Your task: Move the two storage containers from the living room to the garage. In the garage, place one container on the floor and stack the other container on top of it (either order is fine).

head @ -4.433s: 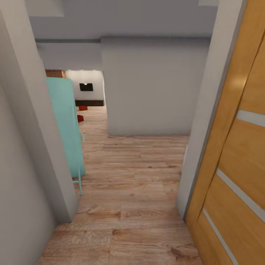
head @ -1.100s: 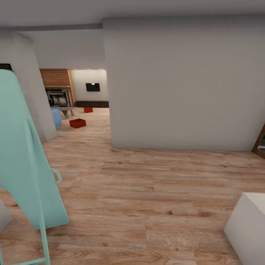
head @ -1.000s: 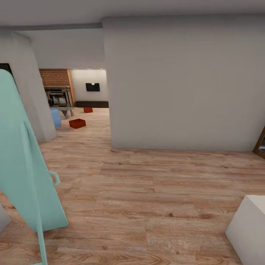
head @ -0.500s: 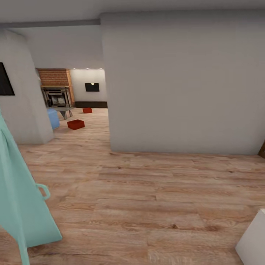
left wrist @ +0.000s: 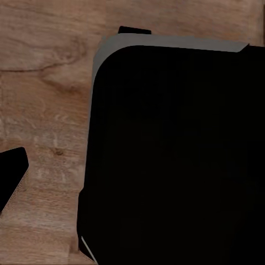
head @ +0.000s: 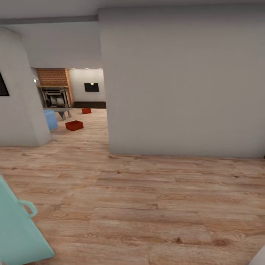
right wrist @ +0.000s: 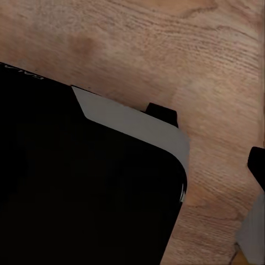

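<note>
Even, soft simulated light with faint shadows. Recessed ceiling lights (head: pixel 85 68) brighten the far room; the near grey wall (head: pixel 176 81) is dimmer. Wood floor (head: pixel 147 198) grain slightly smeared. Both wrist views show an unlit black mass (left wrist: pixel 176 160).

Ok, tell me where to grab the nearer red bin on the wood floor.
Probably by one rim wall of the nearer red bin, coming from above: it sits upright and open-topped on the wood floor. It is still far off, so rim detail cannot be judged; drive closer first.

We count two red-orange open-top storage bins, one nearer (head: pixel 74 125) and one farther (head: pixel 86 110), plus one red brick fireplace (head: pixel 54 88).
</note>
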Robot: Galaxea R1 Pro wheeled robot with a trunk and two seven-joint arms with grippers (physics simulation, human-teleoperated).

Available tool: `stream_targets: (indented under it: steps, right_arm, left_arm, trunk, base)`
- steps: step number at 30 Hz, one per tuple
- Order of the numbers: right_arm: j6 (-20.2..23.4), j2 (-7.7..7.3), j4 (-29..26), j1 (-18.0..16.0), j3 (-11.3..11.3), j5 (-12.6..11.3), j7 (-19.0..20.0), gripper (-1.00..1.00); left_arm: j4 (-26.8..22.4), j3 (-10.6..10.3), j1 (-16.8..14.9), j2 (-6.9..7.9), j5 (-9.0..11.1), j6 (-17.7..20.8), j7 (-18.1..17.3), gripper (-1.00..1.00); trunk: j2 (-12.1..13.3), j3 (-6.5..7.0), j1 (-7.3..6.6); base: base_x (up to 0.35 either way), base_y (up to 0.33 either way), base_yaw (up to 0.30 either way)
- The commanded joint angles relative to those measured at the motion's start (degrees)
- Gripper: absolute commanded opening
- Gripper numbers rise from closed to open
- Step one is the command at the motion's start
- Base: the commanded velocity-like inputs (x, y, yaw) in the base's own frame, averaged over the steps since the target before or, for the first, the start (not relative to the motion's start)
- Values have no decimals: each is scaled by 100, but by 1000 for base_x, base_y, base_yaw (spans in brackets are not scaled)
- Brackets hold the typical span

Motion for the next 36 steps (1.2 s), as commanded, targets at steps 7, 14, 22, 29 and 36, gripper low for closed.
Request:
stream_targets:
  steps: [7,14,22,29,36]
  right_arm:
    - [-34,5,18,-7,35,-66,28,100]
    - [-34,6,16,-7,37,-66,29,100]
    - [-42,1,18,-7,34,-66,26,100]
    - [-43,-1,18,-7,33,-66,24,100]
    - [-43,-1,18,-7,35,-66,21,100]
  left_arm:
    - [0,0,-3,-1,48,-14,2,100]
    - [0,0,-3,0,45,-13,5,100]
    - [0,0,-2,-1,44,-13,0,100]
    - [0,0,-3,-1,44,-13,3,100]
    - [0,0,-2,-1,44,-13,-1,100]
  trunk:
    - [-2,-5,3]
    - [-2,-5,3]
    - [-2,-5,3]
    - [-2,-5,3]
    - [-2,-5,3]
  base:
    - [321,0,0]
    - [321,0,0]
    - [320,0,100]
    - [321,0,263]
    - [320,0,270]
